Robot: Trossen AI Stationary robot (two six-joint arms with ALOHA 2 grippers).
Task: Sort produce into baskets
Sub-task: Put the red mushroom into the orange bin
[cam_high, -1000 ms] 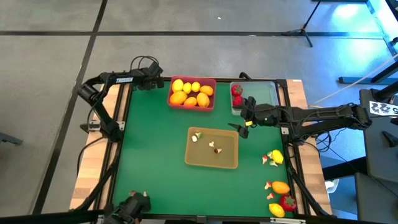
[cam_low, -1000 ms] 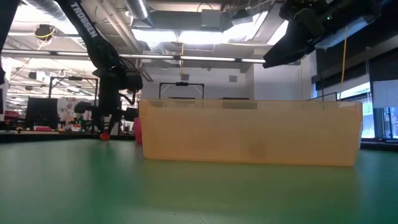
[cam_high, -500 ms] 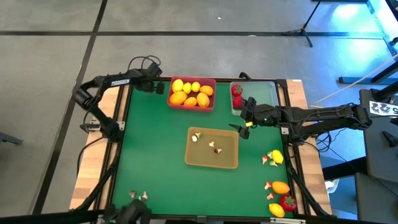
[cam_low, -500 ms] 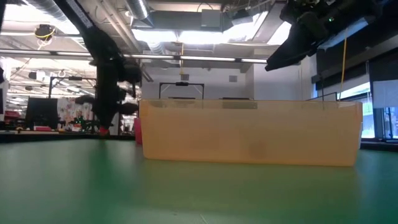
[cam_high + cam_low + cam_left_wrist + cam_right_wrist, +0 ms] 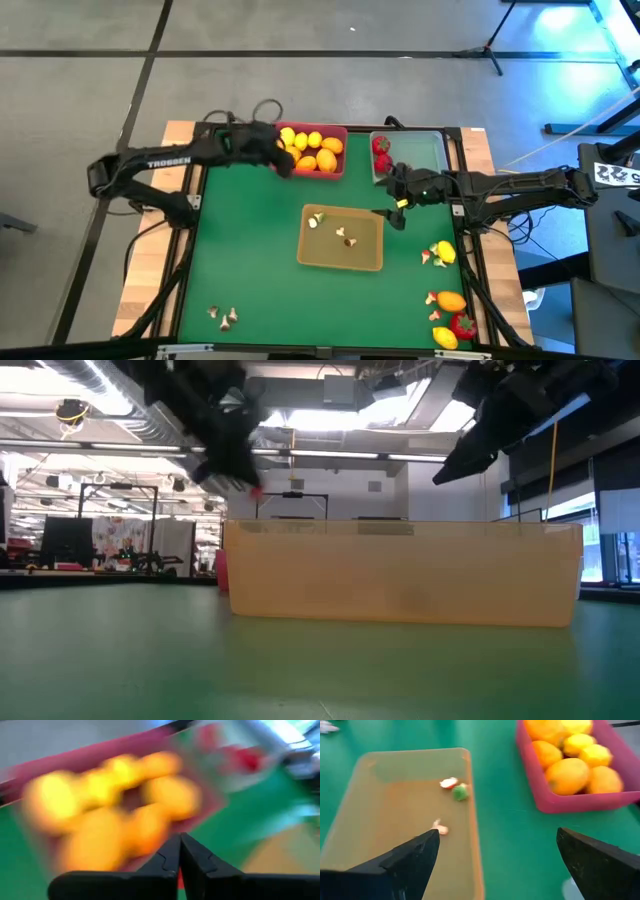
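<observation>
While left gripper [image 5: 283, 160] hovers closed, nipping small red bit, at pink-red rectangular tray [image 5: 336, 171] edge, right gripper [image 5: 397, 214] hangs wide open beside tan-yellow shallow tray [image 5: 341, 263].

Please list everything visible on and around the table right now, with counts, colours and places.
Pink-red basket: one, far edge of the table, holding yellow and orange lemons, about seven.
Clear basket: one, far right, holding two red fruits.
Tan basket: one, centre, holding a few small white-brown bits.
Loose small bits: about three, near left corner of the green mat.
Loose produce: yellow, orange and red pieces along the right edge, near corner.
Left gripper: shut, over the pink-red basket's left end; a small red thing seems pinched between its fingers.
Right gripper: open, empty, by the tan basket's far right corner.
</observation>
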